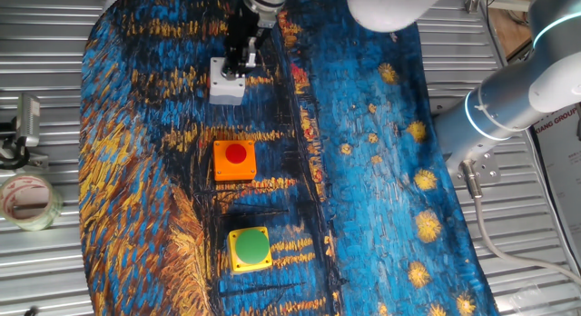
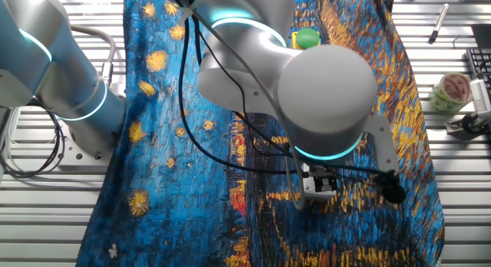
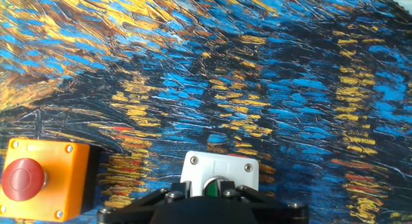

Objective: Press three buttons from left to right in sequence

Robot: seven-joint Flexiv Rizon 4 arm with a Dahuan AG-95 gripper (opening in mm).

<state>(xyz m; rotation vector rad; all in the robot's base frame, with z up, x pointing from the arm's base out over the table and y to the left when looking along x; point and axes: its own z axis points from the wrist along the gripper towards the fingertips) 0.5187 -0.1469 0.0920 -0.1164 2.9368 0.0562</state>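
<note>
white-grey box [image 1: 225, 84] directly under pincer [image 1: 241, 69]

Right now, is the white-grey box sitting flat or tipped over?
Flat. The white-grey box rests squarely on the cloth, its screwed face up beneath the gripper.

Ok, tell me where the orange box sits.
The orange box lies mid-cloth in one fixed view, between the white-grey box and the yellow box.

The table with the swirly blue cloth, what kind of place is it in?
Probably a robot lab or workshop. A robot arm reaches over a ribbed metal table covered by a painted-style cloth, three push-button boxes sit in a row, and a tape roll lies at the side.
</note>
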